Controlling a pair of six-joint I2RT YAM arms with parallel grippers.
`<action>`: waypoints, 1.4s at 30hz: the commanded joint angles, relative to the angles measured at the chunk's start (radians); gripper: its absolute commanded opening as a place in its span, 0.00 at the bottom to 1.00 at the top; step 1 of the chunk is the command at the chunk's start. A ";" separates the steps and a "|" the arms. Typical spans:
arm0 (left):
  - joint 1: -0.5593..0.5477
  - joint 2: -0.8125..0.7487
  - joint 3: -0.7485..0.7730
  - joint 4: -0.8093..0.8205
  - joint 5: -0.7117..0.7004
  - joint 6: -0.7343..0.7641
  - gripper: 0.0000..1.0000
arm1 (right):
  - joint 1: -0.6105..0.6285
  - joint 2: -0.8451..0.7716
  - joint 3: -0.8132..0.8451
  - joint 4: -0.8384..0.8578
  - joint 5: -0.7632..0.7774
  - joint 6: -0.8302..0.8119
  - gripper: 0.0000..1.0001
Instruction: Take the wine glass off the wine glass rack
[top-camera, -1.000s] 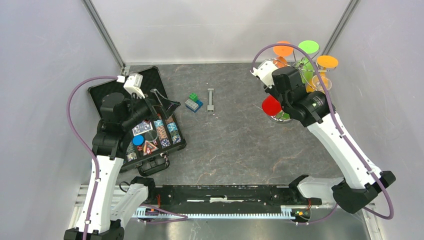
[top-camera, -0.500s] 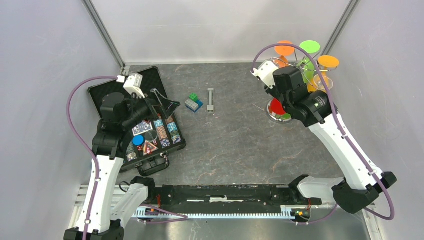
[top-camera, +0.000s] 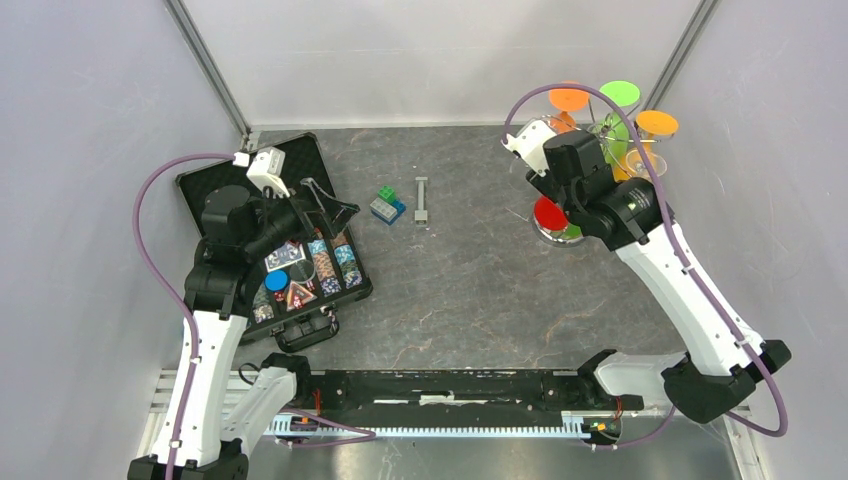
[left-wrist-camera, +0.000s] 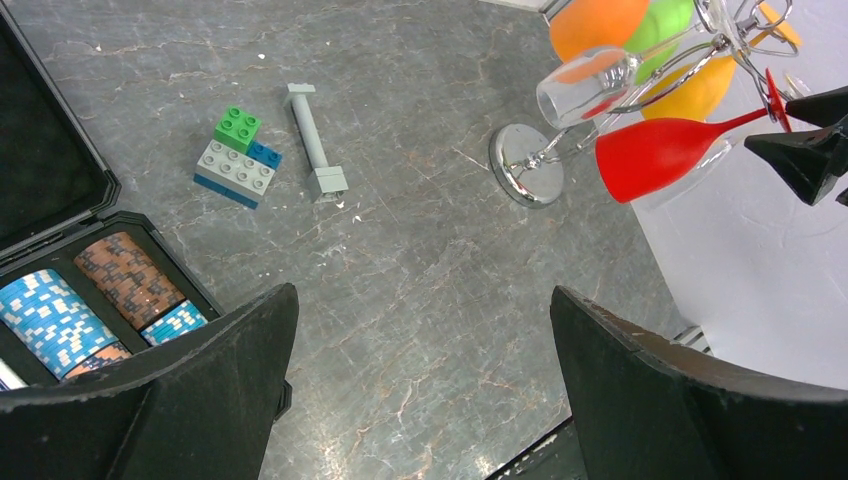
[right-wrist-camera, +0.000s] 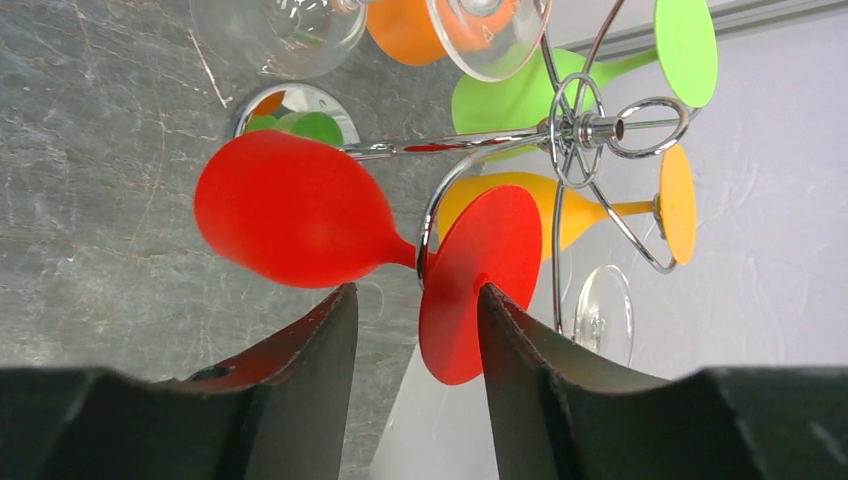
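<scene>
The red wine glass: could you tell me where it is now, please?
The red wine glass hangs on the wine glass rack at the back right of the top external view, its stem just ahead of the right gripper.

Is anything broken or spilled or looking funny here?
Nothing looks broken or spilled. The red wine glass hangs by its foot from the wine glass rack, as it should. The only strays are the toy bricks and a grey bar lying loose near the open chip case.
</scene>
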 joint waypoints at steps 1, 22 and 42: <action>0.000 -0.011 0.004 0.006 -0.018 0.037 1.00 | 0.004 0.005 -0.004 0.014 0.066 -0.015 0.55; 0.000 -0.011 0.000 0.006 -0.026 0.038 1.00 | 0.004 -0.026 -0.069 0.031 0.078 -0.046 0.44; -0.001 -0.006 -0.008 0.005 -0.050 0.045 1.00 | 0.005 -0.068 -0.122 0.088 0.269 -0.095 0.00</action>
